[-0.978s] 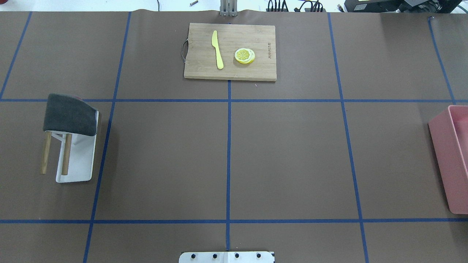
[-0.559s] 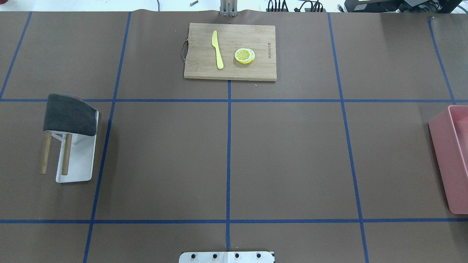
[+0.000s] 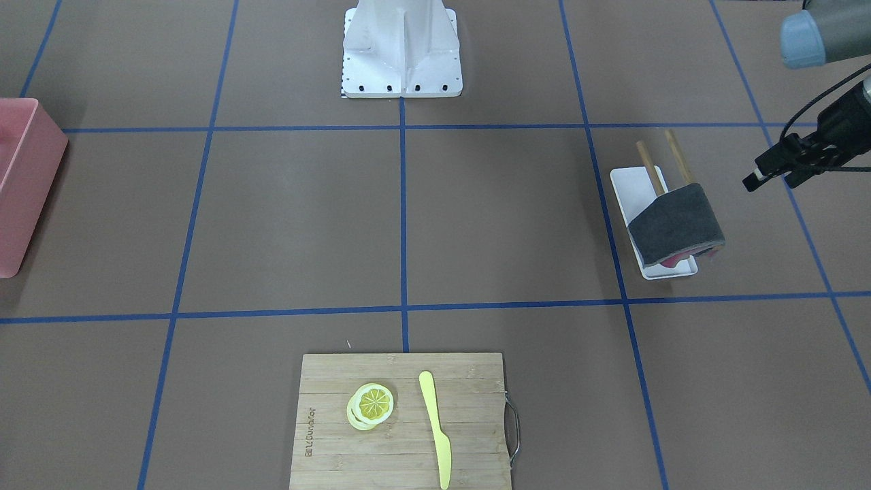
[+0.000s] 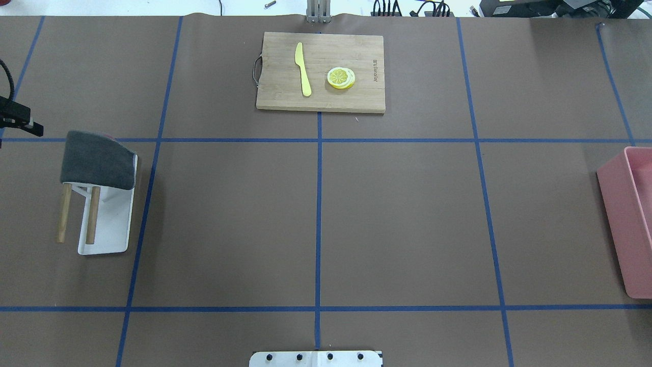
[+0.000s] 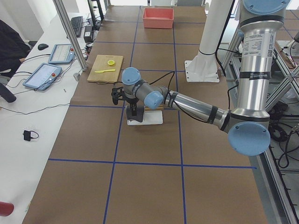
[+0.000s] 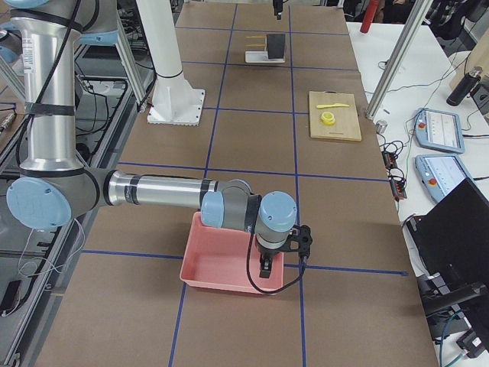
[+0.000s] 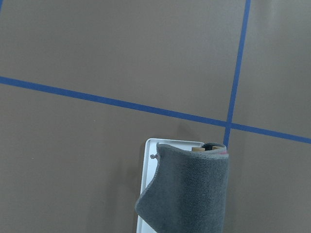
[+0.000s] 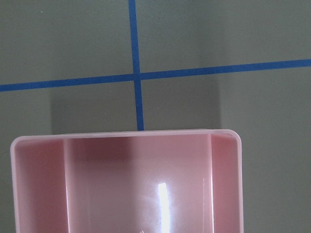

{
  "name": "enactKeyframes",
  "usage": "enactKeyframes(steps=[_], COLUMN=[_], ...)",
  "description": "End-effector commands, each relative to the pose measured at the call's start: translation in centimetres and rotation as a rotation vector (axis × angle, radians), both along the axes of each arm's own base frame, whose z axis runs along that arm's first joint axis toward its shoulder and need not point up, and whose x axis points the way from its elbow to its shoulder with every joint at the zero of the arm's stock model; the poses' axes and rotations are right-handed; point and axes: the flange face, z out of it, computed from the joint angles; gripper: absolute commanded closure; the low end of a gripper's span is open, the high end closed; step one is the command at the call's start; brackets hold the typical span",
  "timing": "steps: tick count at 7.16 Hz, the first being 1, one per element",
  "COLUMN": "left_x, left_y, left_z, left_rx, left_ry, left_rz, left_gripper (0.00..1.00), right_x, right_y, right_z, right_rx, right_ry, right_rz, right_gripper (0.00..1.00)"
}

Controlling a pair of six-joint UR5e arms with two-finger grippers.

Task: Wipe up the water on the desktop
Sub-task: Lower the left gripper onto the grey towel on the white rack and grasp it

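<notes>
The table [image 4: 407,214], spread under both arms with no puddle discernible, awaited wiping; the left hand [image 5: 133,113], its grip open, hovered near the grey cloth [image 4: 97,160] at the table's 9 o'clock, and would probably next descend to pinch it.

knife [image 4: 303,69] and lemon slices [image 4: 341,78] on cutting board [image 4: 275,92], cloth rack [image 4: 109,224] left, bin [image 4: 624,224] right.

The overhead view looks down from behind the robot base [image 4: 316,358], the cutting board [image 4: 277,66] farthest; the front-facing view faces back, board nearest. Two side views look along the surface [image 5: 149,186] from either end. Wrist cameras hang close above the grey cloth [image 7: 187,194] (left) and pink bin [image 8: 226,179] (right).
</notes>
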Motion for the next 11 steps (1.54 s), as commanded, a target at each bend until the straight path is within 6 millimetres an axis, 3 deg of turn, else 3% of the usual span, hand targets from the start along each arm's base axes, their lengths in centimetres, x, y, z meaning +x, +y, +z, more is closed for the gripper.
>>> enactKeyframes(steps=[1, 4, 6, 9, 11], left_x=[2.7, 3.8, 4.5, 5.2, 5.4], left_y=[0.5, 0.4, -0.7, -0.7, -0.7], left_z=[0.5, 0.5, 0.7, 0.9, 1.2], left_rx=[-0.001, 0.005, 0.000, -0.003, -0.007], left_ry=[-0.007, -0.006, -0.010, -0.011, -0.013], left_rz=[0.024, 0.044, 0.045, 0.057, 0.060], left_gripper=[0.02, 0.05, 0.08, 0.25, 0.28], right_x=[-0.1, 0.0, -0.1, 0.0, 0.0], right_y=[0.0, -0.1, -0.1, -0.1, -0.1], right_z=[0.0, 0.0, 0.0, 0.0, 0.0], right_rx=[0.000, 0.000, 0.000, 0.000, 0.000], right_ry=[0.000, 0.000, 0.000, 0.000, 0.001], right_rz=[-0.002, 0.000, -0.002, 0.000, 0.000], right_gripper=[0.00, 0.00, 0.00, 0.00, 0.00])
